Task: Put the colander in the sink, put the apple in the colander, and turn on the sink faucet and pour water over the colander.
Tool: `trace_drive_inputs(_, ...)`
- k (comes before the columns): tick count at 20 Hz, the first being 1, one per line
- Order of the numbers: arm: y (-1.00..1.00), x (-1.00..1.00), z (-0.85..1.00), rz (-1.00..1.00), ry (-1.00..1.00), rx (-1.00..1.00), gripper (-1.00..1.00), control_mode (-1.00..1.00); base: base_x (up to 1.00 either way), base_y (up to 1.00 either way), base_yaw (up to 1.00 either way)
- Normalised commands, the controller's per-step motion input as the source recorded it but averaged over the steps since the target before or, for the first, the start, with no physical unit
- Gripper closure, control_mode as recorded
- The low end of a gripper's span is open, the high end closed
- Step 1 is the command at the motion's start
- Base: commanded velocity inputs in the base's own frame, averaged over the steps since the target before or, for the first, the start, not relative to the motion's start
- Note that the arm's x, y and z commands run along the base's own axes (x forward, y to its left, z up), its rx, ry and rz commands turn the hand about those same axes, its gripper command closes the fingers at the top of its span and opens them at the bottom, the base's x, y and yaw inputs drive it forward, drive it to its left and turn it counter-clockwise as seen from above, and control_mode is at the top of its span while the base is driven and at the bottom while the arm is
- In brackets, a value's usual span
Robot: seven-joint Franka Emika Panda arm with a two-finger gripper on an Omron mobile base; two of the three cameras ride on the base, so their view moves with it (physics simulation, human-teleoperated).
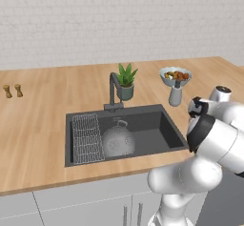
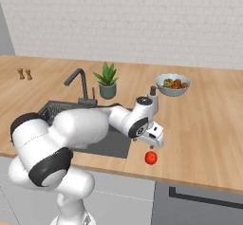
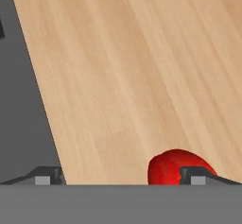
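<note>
From the left base view: colander [image 1: 118,141] already down in the sink [image 1: 164,120], just beside the wire grid rack [image 1: 87,138], below the sink faucet [image 1: 114,91] at the basin's back edge; first step judged done. Potted plant [image 1: 126,81] and fruit bowl [image 1: 176,76] behind the basin on the counter [image 1: 43,120], two small brown shakers [image 1: 13,90] toward its left edge. From the right base view: apple [image 2: 151,158] on bare wood near the counter's front edge, just right of the sink's front right corner; gripper [image 2: 153,143] poised just above it, tilted down, nothing held. From the hand view: fingertips [image 3: 193,175] spread wide, one at the bottom left, the other overlapping the apple's right side, so the fruit off-centre between them rather than squarely framed. Step in hand judged to be the apple pickup. Next move likely calls for a sideways correction to centre the apple, a short descent, then closing on its middle; faucet untouched as yet.
</note>
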Motion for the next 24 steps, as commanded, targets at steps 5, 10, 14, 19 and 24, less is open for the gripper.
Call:
trace_drive_inputs(5, -0.04, -0.03, 0.43, 0.00, 0.00, 0.00, -1.00, -1.00, 0.00, 0.00, 0.00)
trace_drive_inputs(10, -0.42, -0.24, 0.20, 0.00, 0.00, 0.00, -1.00, -1.00, 0.00, 0.00, 0.00)
trace_drive_inputs(14, -0.52, -0.45, 0.01, 0.00, 0.00, 0.00, -1.00, -1.00, 0.00, 0.00, 0.00)
trace_drive_inputs(19, -0.31, -0.58, -0.02, 0.00, 0.00, 0.00, -1.00, -1.00, 0.00, 0.00, 0.00)
trace_drive_inputs(24, 0.04, -0.22, -0.11, 0.01, 0.00, 0.00, -1.00, -1.00, 0.00, 0.00, 0.00)
